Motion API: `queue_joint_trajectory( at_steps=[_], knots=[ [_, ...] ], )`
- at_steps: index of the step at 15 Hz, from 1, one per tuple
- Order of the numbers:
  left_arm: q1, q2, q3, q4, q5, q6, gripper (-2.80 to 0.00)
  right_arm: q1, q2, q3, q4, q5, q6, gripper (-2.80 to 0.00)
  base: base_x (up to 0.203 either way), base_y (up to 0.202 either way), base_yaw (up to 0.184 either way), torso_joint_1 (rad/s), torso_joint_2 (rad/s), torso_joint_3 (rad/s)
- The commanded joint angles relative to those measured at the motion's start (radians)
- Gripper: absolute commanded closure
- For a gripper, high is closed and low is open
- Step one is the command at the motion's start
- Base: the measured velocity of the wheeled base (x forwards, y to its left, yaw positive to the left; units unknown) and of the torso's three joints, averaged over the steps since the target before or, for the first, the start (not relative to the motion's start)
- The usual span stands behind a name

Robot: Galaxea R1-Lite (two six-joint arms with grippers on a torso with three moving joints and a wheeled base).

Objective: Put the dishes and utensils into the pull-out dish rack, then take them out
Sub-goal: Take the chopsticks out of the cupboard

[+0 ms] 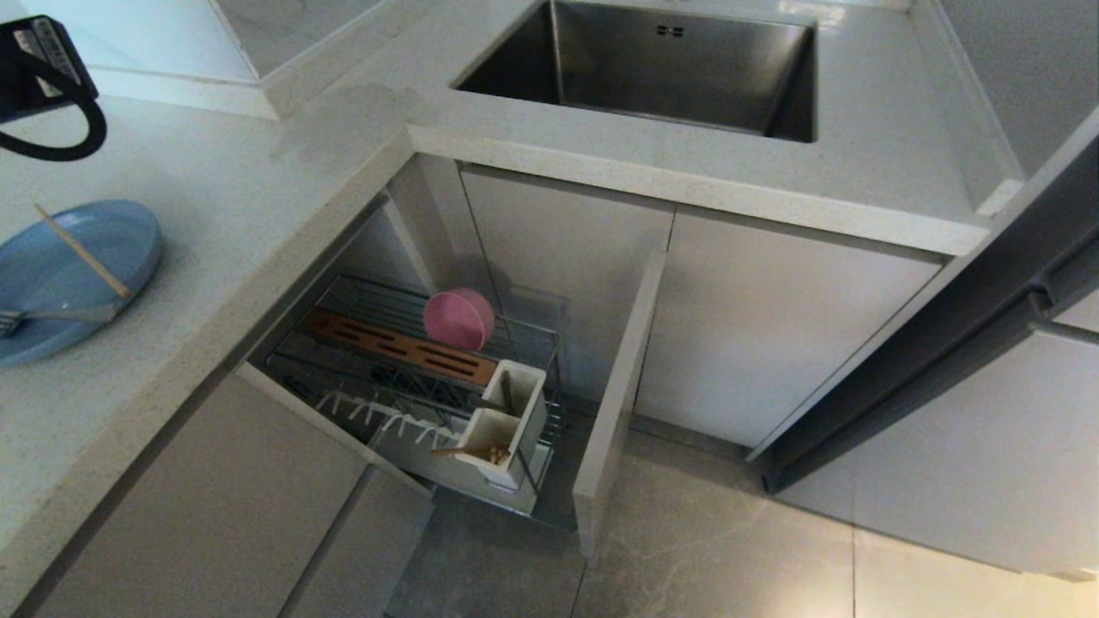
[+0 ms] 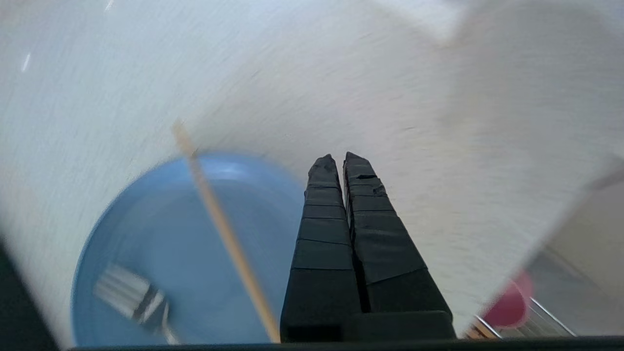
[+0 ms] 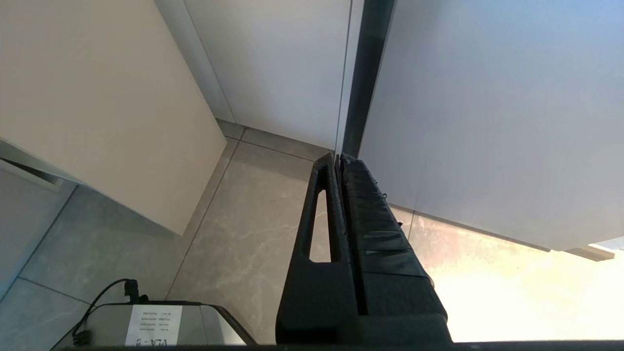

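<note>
Left claw (image 2: 340, 161), fingers pressed together and empty, hangs above the tabletop (image 1: 258, 172) at the blue plate's (image 1: 51, 266) three o'clock (chopstick (image 1: 81, 251) and fork (image 1: 34, 316) aboard); pink bowl (image 1: 458, 318) stands in the dish rack (image 1: 412, 378). Right claw (image 3: 338, 158), closed, points at the floor (image 3: 243, 234).
</note>
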Motion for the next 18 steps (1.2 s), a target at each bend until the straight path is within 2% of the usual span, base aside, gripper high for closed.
queue_joint_trajectory(
  at_steps=[1, 2, 3, 6, 10, 13, 15, 16, 18],
  knots=[
    [0.025, 0.028, 0.0, 0.032, 0.006, -0.048, 0.0, 0.0, 0.001, 0.0, -0.001, 0.0, 0.0, 0.0, 0.0, 0.0, 0.0, 0.0, 0.0, 0.0],
    [0.033, 0.034, 0.002, 0.075, 0.003, -0.092, 0.0, 0.0, 0.001, 0.0, 0.001, 0.0, 0.0, 0.0, 0.0, 0.0, 0.0, 0.0, 0.0, 0.0],
    [0.048, 0.041, 0.004, 0.11, 0.002, -0.124, -2.8, 0.0, 0.001, 0.0, -0.001, 0.0, 0.0, 0.0, 0.0, 0.0, 0.0, 0.0, 0.0, 0.0],
    [0.083, 0.047, 0.006, 0.135, 0.007, -0.168, -2.8, 0.0, 0.001, 0.0, -0.001, 0.0, 0.0, 0.0, 0.0, 0.0, 0.0, 0.0, 0.0, 0.0],
    [0.142, 0.058, 0.02, 0.137, 0.001, -0.188, -2.8, 0.0, 0.001, 0.0, 0.001, 0.0, 0.0, 0.0, 0.0, 0.0, 0.0, 0.0, 0.0, 0.0],
    [0.166, 0.098, 0.024, 0.137, -0.002, -0.234, -2.8, 0.0, 0.001, 0.0, 0.001, 0.0, 0.0, 0.0, 0.0, 0.0, 0.0, 0.0, 0.0, 0.0],
    [0.168, 0.11, 0.028, 0.138, -0.033, -0.266, -2.8, 0.0, 0.001, 0.0, 0.0, 0.0, 0.0, 0.0, 0.0, 0.0, 0.0, 0.0, 0.0, 0.0],
    [0.175, 0.112, 0.033, 0.14, -0.089, -0.281, -2.8, 0.0, 0.001, 0.0, -0.001, 0.0, 0.0, 0.0, 0.0, 0.0, 0.0, 0.0, 0.0, 0.0],
    [0.181, 0.116, 0.056, 0.145, -0.117, -0.306, -2.8, 0.0, 0.001, 0.0, 0.0, 0.0, 0.0, 0.0, 0.0, 0.0, 0.0, 0.0, 0.0, 0.0]
  ],
)
